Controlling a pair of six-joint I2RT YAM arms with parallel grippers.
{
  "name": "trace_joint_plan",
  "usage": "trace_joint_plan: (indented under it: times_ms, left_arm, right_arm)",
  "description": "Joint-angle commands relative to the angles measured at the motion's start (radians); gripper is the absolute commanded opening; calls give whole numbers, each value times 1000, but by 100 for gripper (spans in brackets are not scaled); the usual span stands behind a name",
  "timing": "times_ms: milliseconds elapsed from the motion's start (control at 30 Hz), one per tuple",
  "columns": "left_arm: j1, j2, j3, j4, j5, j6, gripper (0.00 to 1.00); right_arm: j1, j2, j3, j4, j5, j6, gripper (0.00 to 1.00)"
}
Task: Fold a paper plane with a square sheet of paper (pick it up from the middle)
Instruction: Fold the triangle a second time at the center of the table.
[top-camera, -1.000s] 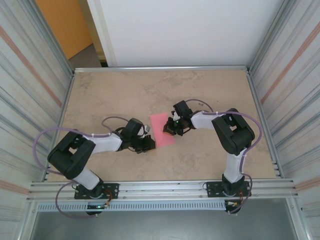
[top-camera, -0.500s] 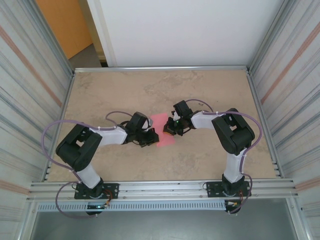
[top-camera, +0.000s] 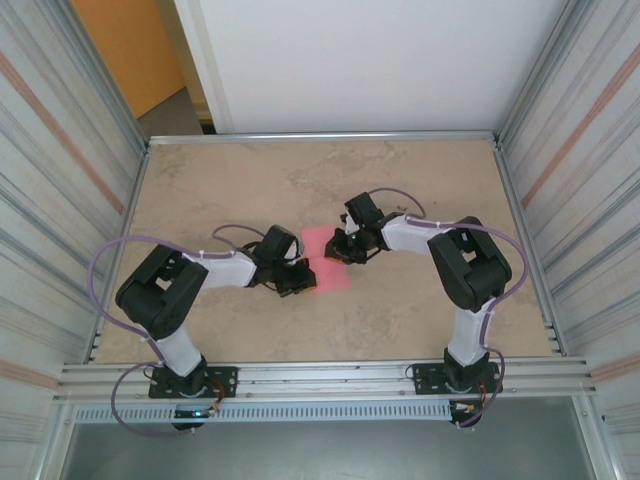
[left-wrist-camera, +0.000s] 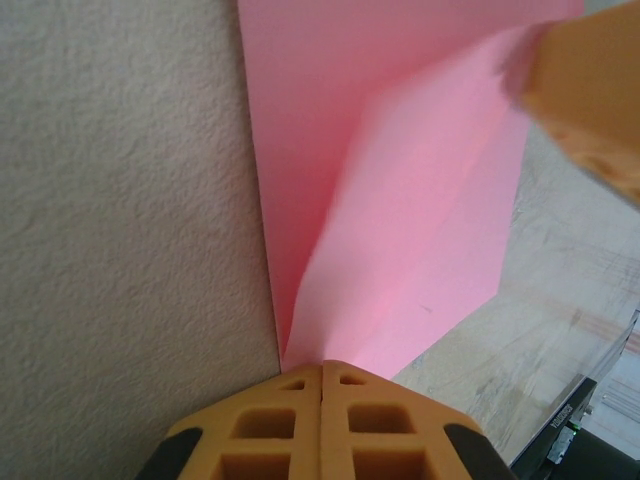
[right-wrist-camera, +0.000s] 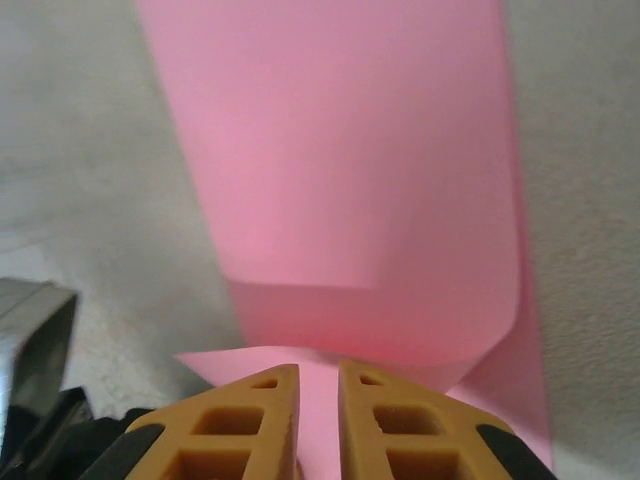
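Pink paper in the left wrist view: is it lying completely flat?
No, the pink paper has a creased flap lifted off the layer beneath, running to the shut left gripper.

pink square sheet of paper (top-camera: 330, 272), creased, mid-table

— The thin pink-red square sheet of paper (left-wrist-camera: 400, 200)?
— Matt and smooth, with one soft crease. Its raised flap looks paler.
— The beige stone-look surface (left-wrist-camera: 120, 200)?
— Finely grained, rough, dull.
— And the left tool (left-wrist-camera: 322, 365) and right tool (right-wrist-camera: 318, 365)?
— Their orange fingers (right-wrist-camera: 250, 420) look like matt moulded plastic with open cells. The grey ribbed walls (top-camera: 60, 150) look like metal, faintly shiny.
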Motion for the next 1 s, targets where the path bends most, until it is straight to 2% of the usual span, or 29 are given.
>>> trace_joint_plan:
  times_ms: [0, 367, 700, 967]
  left_arm:
    - [3, 38, -5, -101, -42, 13, 0]
    - [3, 37, -7, -102, -44, 8, 0]
    - [3, 35, -5, -97, -38, 5, 0]
    - [3, -16, -4, -50, -13, -6, 0]
  right_arm:
    - [19, -65, 14, -54, 19, -85, 19]
    - [106, -23, -48, -9, 23, -47, 4]
    - [109, 33, -66, 20, 7, -59, 1]
    - [102, 64, -98, 20, 47, -51, 0]
